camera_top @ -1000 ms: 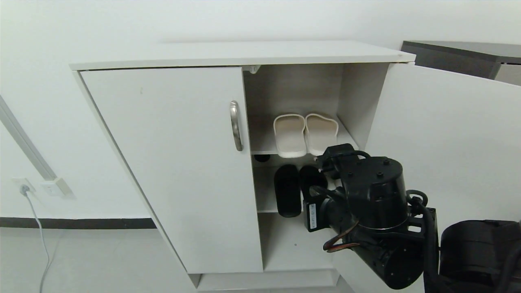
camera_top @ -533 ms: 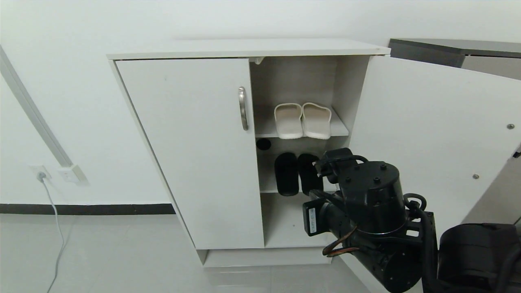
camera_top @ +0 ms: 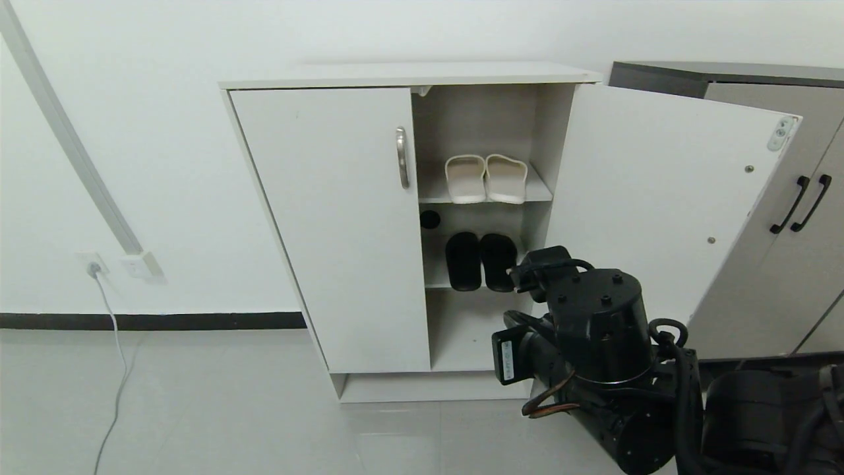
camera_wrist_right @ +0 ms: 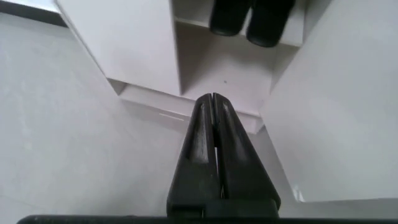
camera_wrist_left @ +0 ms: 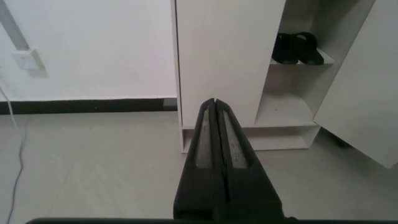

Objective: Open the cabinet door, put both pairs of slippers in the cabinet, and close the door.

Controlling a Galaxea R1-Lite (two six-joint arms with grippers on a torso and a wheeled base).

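Observation:
The white cabinet (camera_top: 343, 218) stands against the wall with its left door closed and its right door (camera_top: 646, 198) swung wide open. A white pair of slippers (camera_top: 486, 178) lies on the upper shelf and a black pair (camera_top: 481, 261) on the shelf below. My right arm (camera_top: 593, 330) hangs low in front of the open compartment, apart from the door. My right gripper (camera_wrist_right: 212, 96) is shut and holds nothing, above the floor before the cabinet's base, with the black slippers (camera_wrist_right: 252, 15) beyond it. My left gripper (camera_wrist_left: 214, 102) is shut and holds nothing, facing the closed door; the black slippers (camera_wrist_left: 298, 48) lie off to one side.
A grey cabinet (camera_top: 778, 198) with black handles stands just behind the open door. A wall socket with a hanging cable (camera_top: 92, 267) is at the left. The pale floor (camera_top: 198, 409) in front of the closed door is free.
The whole head view has shifted: the camera has backed away, so the cabinet looks smaller and the grey cabinet has come into sight. The slippers and doors stay as they were.

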